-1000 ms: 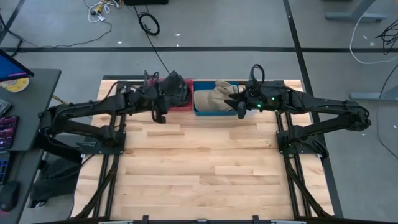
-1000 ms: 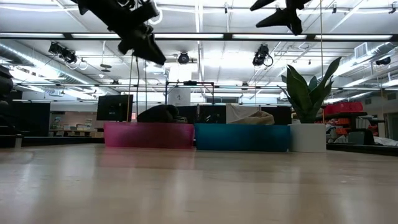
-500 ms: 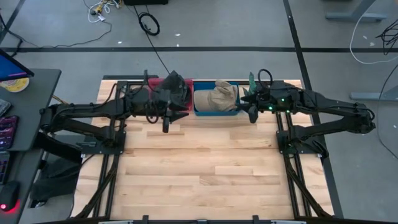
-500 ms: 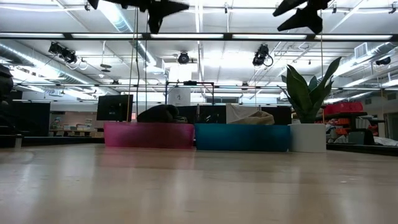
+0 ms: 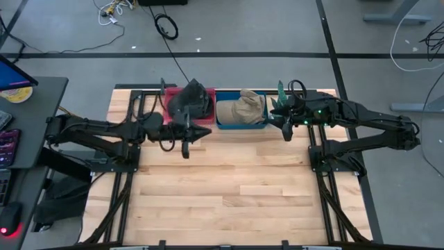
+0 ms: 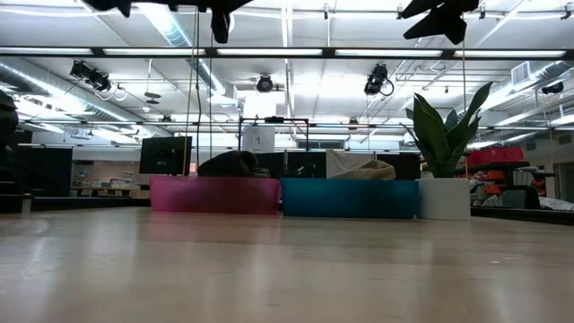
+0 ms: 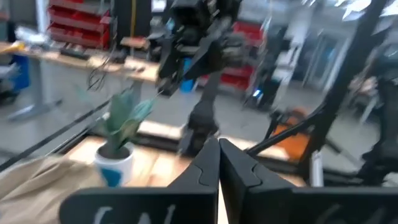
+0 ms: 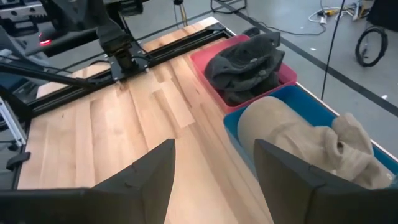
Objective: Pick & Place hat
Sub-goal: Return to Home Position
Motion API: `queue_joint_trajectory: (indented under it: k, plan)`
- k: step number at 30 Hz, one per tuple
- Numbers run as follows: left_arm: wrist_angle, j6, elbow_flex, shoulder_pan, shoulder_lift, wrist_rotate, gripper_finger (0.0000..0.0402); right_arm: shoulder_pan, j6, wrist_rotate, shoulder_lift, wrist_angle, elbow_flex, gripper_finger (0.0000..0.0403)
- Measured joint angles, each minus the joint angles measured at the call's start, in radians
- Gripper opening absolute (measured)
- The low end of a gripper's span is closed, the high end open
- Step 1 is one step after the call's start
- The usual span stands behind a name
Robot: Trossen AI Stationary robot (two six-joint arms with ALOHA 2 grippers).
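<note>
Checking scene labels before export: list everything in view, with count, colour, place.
red bin: 1, red, far edge of the table, left of the blue bin
black caps: a heap, count unclear, black, in the red bin
blue bin: 1, blue, far edge, right beside the red bin
tan caps: a heap, count unclear, tan, in the blue bin
plant: 1, green in a white pot, right of the blue bin
table: 1, light wood
cable: 1 coil, black, on the floor beyond the table
left gripper: fingers shut, empty, raised in front of the red bin
right gripper: fingers open, empty, raised by the blue bin's right end
</note>
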Motion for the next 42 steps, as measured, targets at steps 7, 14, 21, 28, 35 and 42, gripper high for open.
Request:
queue_joint_trajectory:
  k: [7,14,21,28,35,42]
  plan:
    - [0.26,-0.002,-0.152,-0.036,0.0,-0.027,0.0002,0.0,-0.007,0.0,0.0,0.0,0.0,0.0219]
    - [0.279,0.024,-0.173,-0.036,-0.058,-0.02,0.0001,0.0,0.008,0.0,0.0,0.004,0.0,0.0219]
    - [0.072,0.087,-0.173,-0.009,-0.314,-0.015,0.0001,0.0,0.02,0.0,0.0,0.004,0.0,0.0219]
    - [-0.079,0.179,-0.173,0.0,-0.522,-0.014,0.0001,0.0,0.03,-0.018,0.0,0.011,0.0,0.0219]
    - [-0.196,0.217,-0.173,0.0,-0.682,-0.022,0.0001,0.0,0.061,-0.018,0.0,0.011,0.0,0.0219]
    - [-0.27,0.261,-0.173,0.0,-0.818,-0.026,0.0001,0.0,0.079,-0.019,0.001,0.012,0.0,0.0219]
